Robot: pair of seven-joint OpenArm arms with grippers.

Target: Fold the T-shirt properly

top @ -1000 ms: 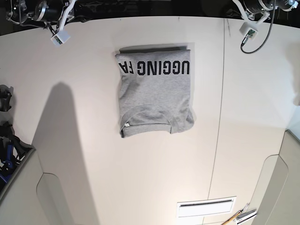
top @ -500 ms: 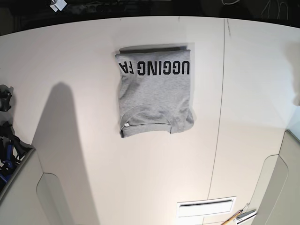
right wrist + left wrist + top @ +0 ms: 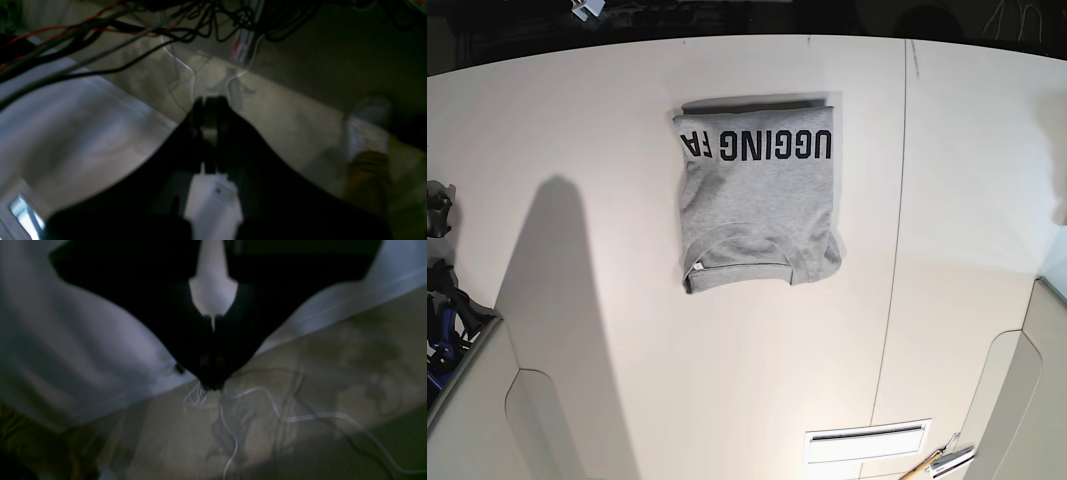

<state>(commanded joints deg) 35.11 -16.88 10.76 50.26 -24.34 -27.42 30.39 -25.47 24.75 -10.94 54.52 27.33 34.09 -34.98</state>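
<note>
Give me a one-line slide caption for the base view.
Folded grey T-shirt lies flat on the white table, black lettering facing up.

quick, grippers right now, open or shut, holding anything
Left gripper: shut, holding nothing.
Right gripper: shut, holding nothing.
T-shirt: folded, untouched.

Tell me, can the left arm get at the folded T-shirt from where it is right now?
Probably not without a long reach. The T-shirt lies folded on the table with nothing over it, but the left claw is shut and out beyond the table's edge, above the floor.
</note>
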